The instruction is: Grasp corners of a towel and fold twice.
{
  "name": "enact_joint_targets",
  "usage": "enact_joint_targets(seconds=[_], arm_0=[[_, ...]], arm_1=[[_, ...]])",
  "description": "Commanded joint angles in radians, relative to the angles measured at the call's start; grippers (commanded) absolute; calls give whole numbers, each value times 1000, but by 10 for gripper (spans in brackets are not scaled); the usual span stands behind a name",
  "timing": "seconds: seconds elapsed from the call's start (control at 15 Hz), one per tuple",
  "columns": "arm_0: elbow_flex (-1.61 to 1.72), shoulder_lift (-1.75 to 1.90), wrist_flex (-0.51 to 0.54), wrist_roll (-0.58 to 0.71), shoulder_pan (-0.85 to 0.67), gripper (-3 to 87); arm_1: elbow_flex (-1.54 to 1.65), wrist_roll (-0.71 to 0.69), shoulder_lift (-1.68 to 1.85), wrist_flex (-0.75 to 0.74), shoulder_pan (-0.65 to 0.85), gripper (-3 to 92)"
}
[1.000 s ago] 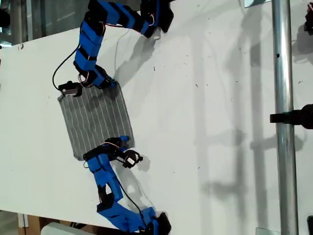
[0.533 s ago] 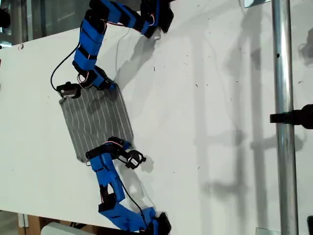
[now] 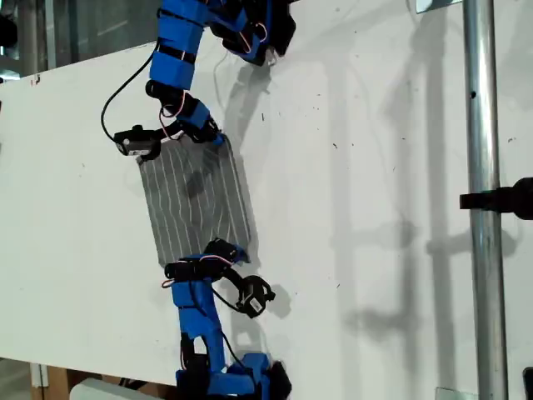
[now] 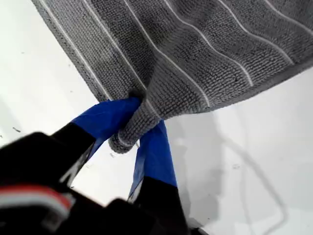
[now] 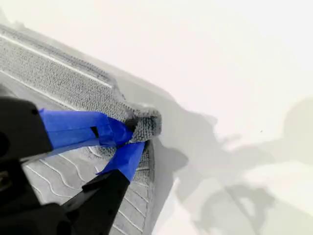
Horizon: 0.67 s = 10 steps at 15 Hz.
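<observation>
The grey striped towel (image 3: 196, 204) lies on the white table (image 3: 366, 150) toward the exterior view's left. My first gripper (image 3: 236, 250) belongs to the lower arm and is shut on the towel's lower right corner. In the first wrist view that bunched corner (image 4: 128, 134) sits pinched in the gripper (image 4: 142, 117), with the towel (image 4: 195, 49) spreading beyond. My second gripper (image 3: 215, 137), on the upper arm, is shut on the upper right corner. The second wrist view shows this corner (image 5: 146, 125) clamped in the gripper (image 5: 136, 134) above the towel (image 5: 54, 83).
A vertical metal pole (image 3: 481, 208) with a black clamp (image 3: 504, 200) stands at the exterior view's right. The table's edge (image 3: 50, 75) runs along the exterior view's upper left. Both arm bases sit near the table's top and bottom edges in that view.
Both arms have moved toward the exterior view's right, each still holding its corner. The towel has shifted rightward with them.
</observation>
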Motion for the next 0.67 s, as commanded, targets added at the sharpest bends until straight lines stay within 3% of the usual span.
enact_joint_targets(seconds=[0.0, 0.33, 0.47, 0.6], arm_0=[[201, 230, -57, -106, 135, -29], [304, 313, -78, -360, 383, -29], [316, 324, -77, -368, 394, -29], [334, 324, -77, -310, 299, -29]], arm_1=[[57, 120, 196, 41, -120, -2], [81, 383, 227, 28, -463, -2], [69, 390, 224, 21, -466, -2], [71, 291, 221, -8, -328, -2]])
